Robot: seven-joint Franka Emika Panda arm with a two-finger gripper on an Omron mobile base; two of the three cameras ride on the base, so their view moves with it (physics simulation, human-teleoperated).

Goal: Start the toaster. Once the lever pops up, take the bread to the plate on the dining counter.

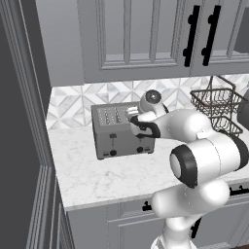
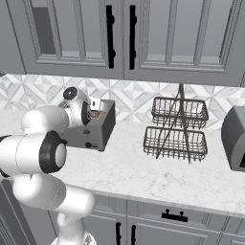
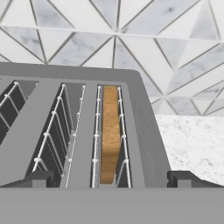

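the marble worktop (image 1: 92, 170) runs along the tiled back wall (image 2: 139, 95) under grey wall cupboards (image 1: 126, 34) with black handles. grey drawer fronts (image 2: 158, 215) hang below its front edge.

the white arm (image 1: 204, 155) bends over the worktop and reaches toward the back wall.

at the right end of the worktop in the right base view stands a rounded grey appliance (image 2: 234, 139), cut off by the picture's edge. a two-tier wire basket (image 2: 178, 128) stands just left of it, near the back edge.

the toaster (image 1: 119, 130) stands toward the worktop's back edge, well left of the basket, its front with two black levers (image 1: 112, 138) and round knobs (image 1: 113, 152) facing the front edge. the left lever sits at the top of its track.

the gripper (image 3: 111, 177) hangs just over the toaster's right end, looking down along the slots. its two dark fingertips (image 3: 186, 178) stand wide apart, released, with nothing between them, straddling the rightmost slot.

the bread (image 3: 110, 133) stands on edge in that rightmost slot, between the wire guides, its golden-brown crust showing at the top. in the right base view a bit of it shows beside the hand (image 2: 95, 114).
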